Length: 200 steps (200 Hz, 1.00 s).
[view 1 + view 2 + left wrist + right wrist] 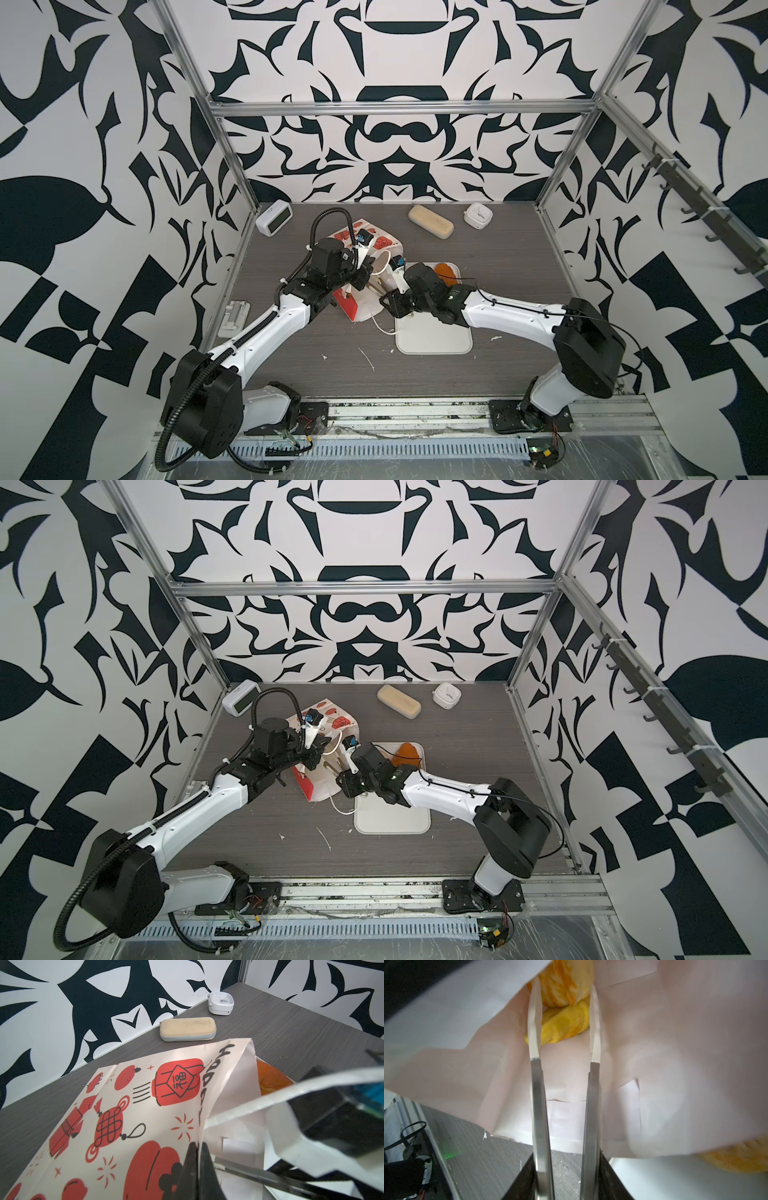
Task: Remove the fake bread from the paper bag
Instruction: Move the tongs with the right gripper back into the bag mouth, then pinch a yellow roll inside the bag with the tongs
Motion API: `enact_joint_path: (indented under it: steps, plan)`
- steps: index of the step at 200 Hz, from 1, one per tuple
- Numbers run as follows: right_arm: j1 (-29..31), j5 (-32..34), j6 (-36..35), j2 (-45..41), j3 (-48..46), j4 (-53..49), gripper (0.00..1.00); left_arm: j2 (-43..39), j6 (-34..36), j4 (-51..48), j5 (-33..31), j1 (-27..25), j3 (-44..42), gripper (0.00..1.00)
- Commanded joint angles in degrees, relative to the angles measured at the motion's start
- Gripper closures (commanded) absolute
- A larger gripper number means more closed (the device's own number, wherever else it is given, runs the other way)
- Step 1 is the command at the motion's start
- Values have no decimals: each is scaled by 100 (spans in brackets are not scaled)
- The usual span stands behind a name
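Note:
The paper bag [376,243] [328,712] lies tilted on the table, its printed face [145,1105] up and its mouth toward the right arm. My left gripper [198,1144] [361,278] is shut on the bag's rim and holds the mouth up. My right gripper [564,982] reaches deep into the white inside on long thin fingers. Its tips stand apart on either side of two yellow pieces of fake bread [564,1024] at the bag's bottom. An orange-brown piece of fake bread [444,272] [405,754] [270,1078] lies on the white tray [436,336] [395,816].
A pale beige block [430,221] and a white clock [478,215] sit at the back. A digital clock [274,218] stands at the back left. A white bracket [235,318] lies by the left frame. Paper scraps [368,359] dot the front.

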Motion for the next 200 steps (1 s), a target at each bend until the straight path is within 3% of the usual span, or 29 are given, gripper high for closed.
enact_joint_path:
  steps: [1,100,200]
  plan:
    - [24,165,-247,100,305,278,56,15,-11,62,168,23,95,100]
    - [21,219,-342,349,344,1013,57,220,-29,75,234,24,105,100]
    - [24,347,-370,179,175,1002,76,202,-53,75,88,22,111,100]
